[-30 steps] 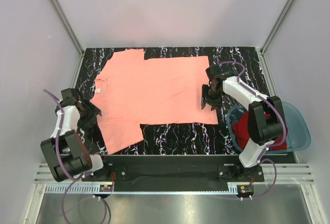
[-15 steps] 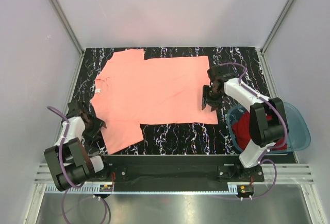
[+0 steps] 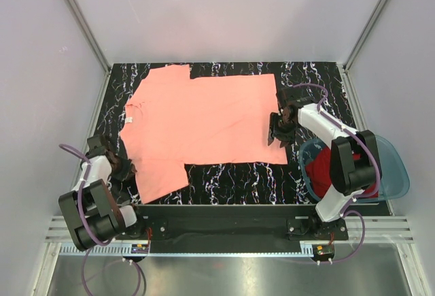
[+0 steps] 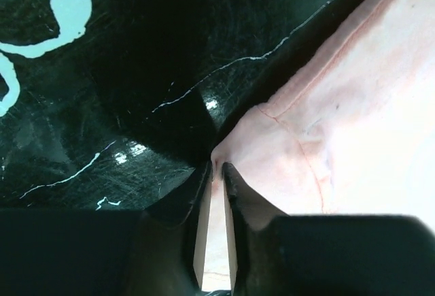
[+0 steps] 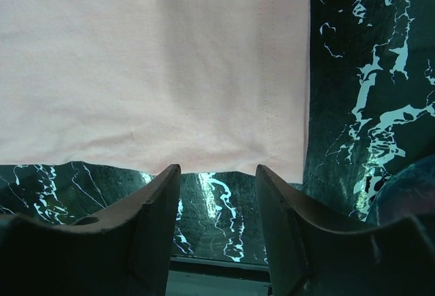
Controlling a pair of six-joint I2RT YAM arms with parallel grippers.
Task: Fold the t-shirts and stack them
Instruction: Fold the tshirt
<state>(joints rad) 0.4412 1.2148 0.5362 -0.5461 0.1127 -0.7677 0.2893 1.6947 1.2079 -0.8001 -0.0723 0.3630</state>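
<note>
The salmon-pink t-shirt point(image 3: 204, 116) lies spread flat on the black marbled table, its white neck label point(image 3: 129, 114) at the left. My left gripper point(image 3: 126, 168) is at the near-left sleeve, its jaws nearly together with a pinch of pink cloth between them point(image 4: 217, 168); the sleeve seam point(image 4: 299, 126) runs just beyond. My right gripper point(image 3: 277, 135) stands open at the shirt's right hem. In the right wrist view its fingertips point(image 5: 217, 173) sit just short of the hem edge point(image 5: 156, 58), with bare table between them. The dark red t-shirt point(image 3: 319, 170) lies bunched in the basin.
A translucent blue basin point(image 3: 394, 167) sits off the table's near-right corner, close to the right arm; its rim shows in the right wrist view point(image 5: 408, 187). White walls enclose the table on three sides. Bare marbled table point(image 3: 231, 173) lies in front of the shirt.
My left gripper moved nearer along the shirt's left edge to the near sleeve and closed on the cloth. The right gripper shifted slightly right at the hem and stayed open.
</note>
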